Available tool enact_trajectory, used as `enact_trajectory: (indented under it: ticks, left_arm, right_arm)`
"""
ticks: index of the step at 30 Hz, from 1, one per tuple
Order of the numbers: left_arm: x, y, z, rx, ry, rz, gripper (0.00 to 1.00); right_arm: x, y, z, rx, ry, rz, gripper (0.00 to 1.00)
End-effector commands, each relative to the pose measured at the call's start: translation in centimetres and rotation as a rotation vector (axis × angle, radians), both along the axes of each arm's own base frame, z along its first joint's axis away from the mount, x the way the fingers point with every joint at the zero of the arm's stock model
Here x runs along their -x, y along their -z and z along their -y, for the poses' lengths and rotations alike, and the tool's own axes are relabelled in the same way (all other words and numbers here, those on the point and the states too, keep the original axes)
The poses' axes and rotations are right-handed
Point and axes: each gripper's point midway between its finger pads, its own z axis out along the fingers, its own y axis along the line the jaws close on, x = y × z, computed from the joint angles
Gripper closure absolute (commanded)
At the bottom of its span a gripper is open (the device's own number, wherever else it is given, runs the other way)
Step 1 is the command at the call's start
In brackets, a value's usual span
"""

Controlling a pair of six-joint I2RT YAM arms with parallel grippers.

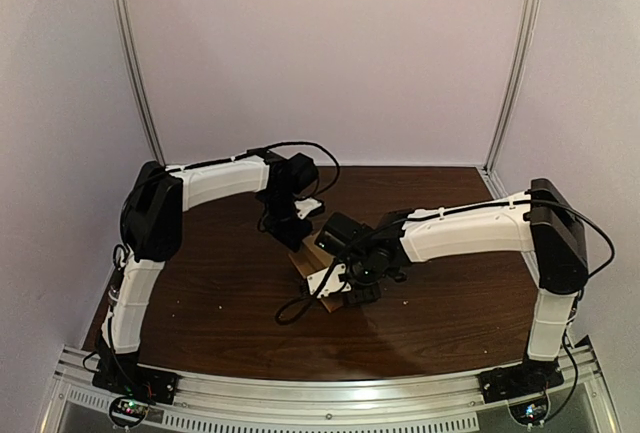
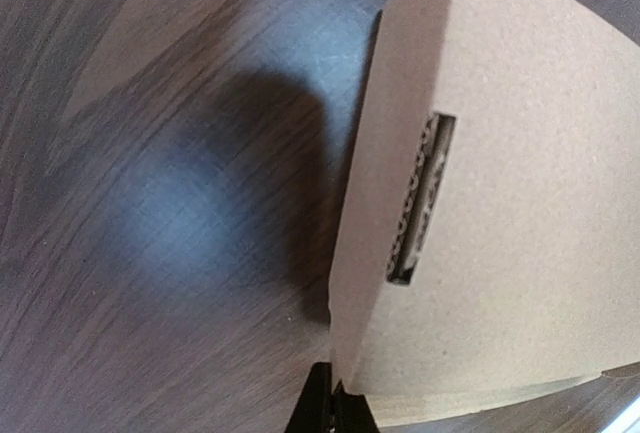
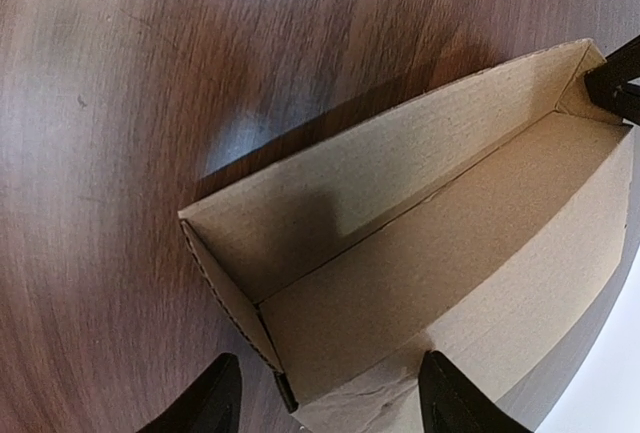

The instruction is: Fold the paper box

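Note:
The brown cardboard box (image 1: pixel 312 256) sits mid-table between the two arms. The right wrist view looks into it as an open trough (image 3: pixel 420 253) with raised side walls and a short end wall. My right gripper (image 3: pixel 335 408) is open, its fingers (image 3: pixel 215 403) straddling the near end of the box without pinching it. In the left wrist view, my left gripper (image 2: pixel 335 403) is shut on the bottom edge of an outer panel (image 2: pixel 500 203) that has a narrow slot (image 2: pixel 420 198). The left gripper's fingertips (image 3: pixel 615 78) also show at the far corner of the box.
The dark wooden table (image 1: pixel 210 293) is enclosed by pale walls, with metal posts (image 1: pixel 135 63) at the back corners. A black cable (image 1: pixel 295 308) loops below the right gripper. The arm bases stand on a metal rail (image 1: pixel 320 403) at the near edge.

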Motion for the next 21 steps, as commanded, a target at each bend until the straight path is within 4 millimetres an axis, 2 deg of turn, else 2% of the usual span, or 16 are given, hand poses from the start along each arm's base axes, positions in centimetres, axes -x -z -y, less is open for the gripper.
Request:
enact_trajectory:
  ticks: [1,6,14,17,21]
  left_arm:
    - [0.8,0.5,1.2,0.027,0.003,-0.037,1.0]
    - [0.9,0.6,1.1,0.024,0.004,-0.038,1.0]
    - [0.8,0.8,1.2,0.027,0.001,-0.036,1.0]
    - [0.8,0.9,1.2,0.029,0.0,-0.036,1.0]
    - [0.8,1.0,1.3,0.031,-0.005,-0.035,1.0]
  right_arm:
    - [0.3,-0.6,1.4,0.018,0.05,-0.053,0.38]
    - [0.0,-2.4,2.0,-0.011,0.066,-0.051,0.36]
    - [-1.7,-6.8,3.6,-0.158,0.184,-0.131,0.33]
    - [-3.2,-7.2,4.6,-0.223,0.274,-0.185,0.31]
    - [-5.4,-6.8,5.6,-0.305,0.452,-0.321,0.29]
